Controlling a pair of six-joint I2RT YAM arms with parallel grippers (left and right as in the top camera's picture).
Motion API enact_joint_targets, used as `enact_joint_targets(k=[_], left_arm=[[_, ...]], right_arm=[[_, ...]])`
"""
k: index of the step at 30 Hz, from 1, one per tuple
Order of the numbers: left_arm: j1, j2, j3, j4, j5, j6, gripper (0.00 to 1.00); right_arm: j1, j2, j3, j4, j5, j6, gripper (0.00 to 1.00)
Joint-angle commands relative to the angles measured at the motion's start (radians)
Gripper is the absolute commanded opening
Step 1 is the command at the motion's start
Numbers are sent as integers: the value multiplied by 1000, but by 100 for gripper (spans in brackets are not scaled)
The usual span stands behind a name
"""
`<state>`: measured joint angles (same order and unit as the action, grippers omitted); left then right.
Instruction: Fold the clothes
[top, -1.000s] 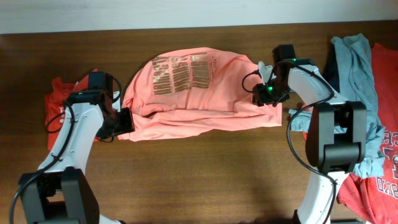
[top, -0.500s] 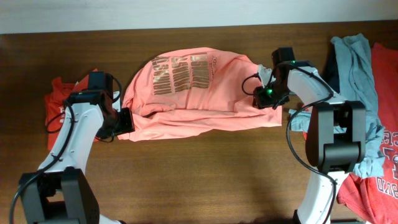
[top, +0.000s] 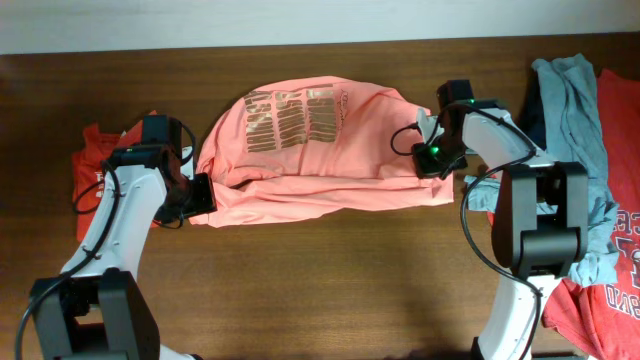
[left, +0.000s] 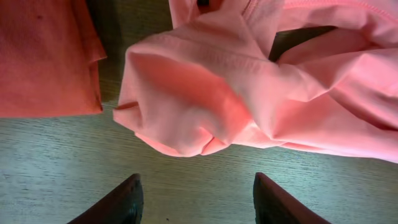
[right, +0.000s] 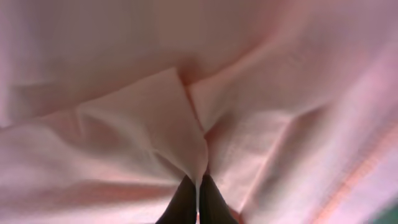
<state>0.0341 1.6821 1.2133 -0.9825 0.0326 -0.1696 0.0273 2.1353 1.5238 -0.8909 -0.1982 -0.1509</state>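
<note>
Fingertips of left gripper spread wide at the bottom of the left wrist view, nothing between them, only bare table wood below. Just beyond, a bunched end of pink shirt, resting on the wood, clear of the fingers. Further left, edge of an orange-red shirt, lying flat.

Right gripper pinched tight on a fold of the same pink cloth (fingers together, fabric filling the whole right wrist view).

From overhead: pink shirt spread crosswise in the middle of the table, near edge creased and doubled into a long ridge, left gripper at its left end, right gripper at its right end. Bronze striped lettering on the far half, facing up. Orange-red shirt near the pink one's left end. At the right edge, a loose heap: red shirt nearest, grey shirt behind, possibly something dark blue under the grey, too little showing to be sure.
</note>
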Motion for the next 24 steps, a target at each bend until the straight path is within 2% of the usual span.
enact_joint_targets(k=[1, 4, 24], left_arm=[[3, 7, -7, 1, -3, 3, 57], [3, 7, -7, 1, -3, 3, 57], [3, 7, -60, 19, 14, 6, 57]], right_arm=[[-42, -21, 57, -29, 161, 100, 4], [-94, -29, 79, -46, 217, 193, 4], [-100, -1, 45, -96, 208, 182, 4]])
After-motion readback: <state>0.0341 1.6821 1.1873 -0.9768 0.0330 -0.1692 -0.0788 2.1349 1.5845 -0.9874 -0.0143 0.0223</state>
